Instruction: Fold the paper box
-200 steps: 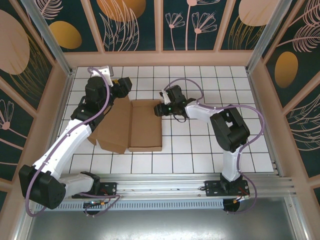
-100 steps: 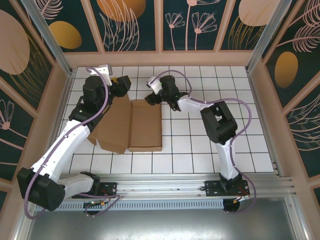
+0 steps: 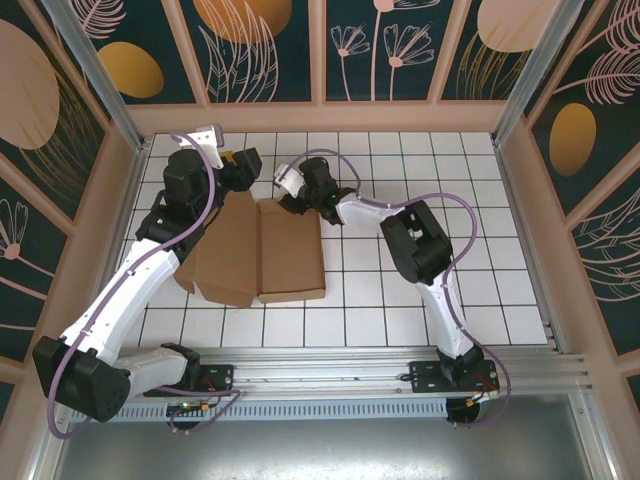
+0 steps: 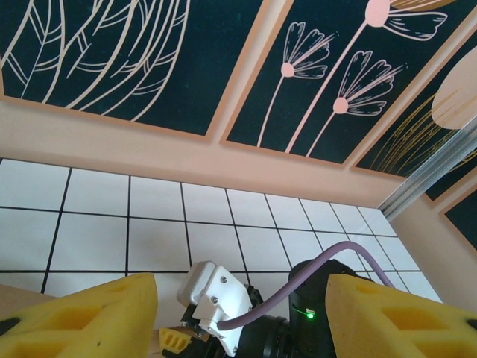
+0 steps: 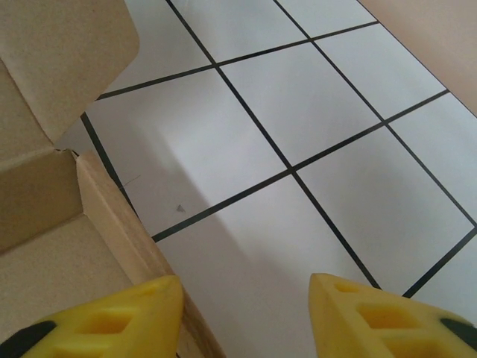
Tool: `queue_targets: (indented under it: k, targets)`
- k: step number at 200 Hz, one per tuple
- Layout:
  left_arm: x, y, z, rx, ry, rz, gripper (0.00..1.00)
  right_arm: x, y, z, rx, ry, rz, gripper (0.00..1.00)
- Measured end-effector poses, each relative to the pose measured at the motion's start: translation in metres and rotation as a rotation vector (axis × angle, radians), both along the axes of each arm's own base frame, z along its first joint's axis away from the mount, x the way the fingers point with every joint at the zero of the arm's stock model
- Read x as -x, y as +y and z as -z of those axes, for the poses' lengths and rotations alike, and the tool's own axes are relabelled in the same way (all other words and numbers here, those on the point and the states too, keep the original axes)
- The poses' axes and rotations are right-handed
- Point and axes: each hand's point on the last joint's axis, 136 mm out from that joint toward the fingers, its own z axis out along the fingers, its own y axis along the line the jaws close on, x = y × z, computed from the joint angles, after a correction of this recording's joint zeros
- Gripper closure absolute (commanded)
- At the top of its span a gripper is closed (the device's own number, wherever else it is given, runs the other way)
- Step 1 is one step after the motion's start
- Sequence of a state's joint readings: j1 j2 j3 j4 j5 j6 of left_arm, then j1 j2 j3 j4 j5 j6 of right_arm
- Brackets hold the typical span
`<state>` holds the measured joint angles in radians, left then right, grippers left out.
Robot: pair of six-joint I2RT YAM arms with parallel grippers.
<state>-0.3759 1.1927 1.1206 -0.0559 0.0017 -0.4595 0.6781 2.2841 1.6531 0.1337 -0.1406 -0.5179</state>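
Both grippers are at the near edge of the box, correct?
Not quite. The top view shows the left gripper and the right gripper at the far edge of the box, not the near one.

The right gripper (image 5: 246, 317), fingers (image 5: 97, 321) apart, hangs over white tiles (image 5: 313, 142) beside the paper box (image 5: 52, 164).

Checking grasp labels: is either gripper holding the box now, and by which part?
Neither. The right gripper is open over bare tile, the paper box wall beside one finger. The left gripper is open too, no cardboard between its fingers.
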Motion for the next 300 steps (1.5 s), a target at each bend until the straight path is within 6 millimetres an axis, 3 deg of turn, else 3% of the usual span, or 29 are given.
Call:
queue_targets:
  k: [28,48,93,122,141,187,214,230,247,266,300]
  targets:
    - [0.0,0.0,0.0,0.001,0.0,0.003,0.39,0.0,-0.008,0.002,0.007,-0.008,0.035,0.61]
    - [0.0,0.0,0.0,0.001,-0.002,0.003,0.39,0.004,-0.025,0.002,0.01,0.009,0.086,0.62]
    - [0.001,0.0,-0.006,0.008,-0.019,0.003,0.39,0.014,-0.09,0.003,0.021,0.067,0.287,0.62]
    - [0.002,0.0,-0.01,0.014,-0.032,0.003,0.39,0.037,-0.129,0.004,0.017,0.14,0.386,0.57]
    - [0.002,-0.001,-0.01,0.018,-0.037,0.011,0.39,0.051,-0.142,0.005,0.026,0.175,0.405,0.53]
    - [0.003,-0.003,-0.005,0.019,-0.035,0.019,0.38,0.06,-0.158,0.003,0.047,0.298,0.393,0.4]
    - [0.005,-0.002,-0.004,0.02,-0.038,0.02,0.38,0.043,-0.16,-0.033,-0.013,0.333,0.325,0.28]
    - [0.006,-0.001,-0.006,0.022,-0.043,0.02,0.38,0.039,-0.151,-0.055,-0.029,0.32,0.251,0.27]
    - [0.008,-0.001,-0.008,0.025,-0.049,0.02,0.38,0.037,-0.138,-0.064,-0.025,0.323,0.186,0.27]
    - [0.011,0.001,-0.007,0.025,-0.051,0.02,0.37,0.031,-0.129,-0.049,0.004,0.34,0.164,0.3]
    - [0.015,0.002,0.0,0.024,-0.048,0.02,0.37,0.033,-0.133,0.013,0.121,0.423,0.199,0.37]
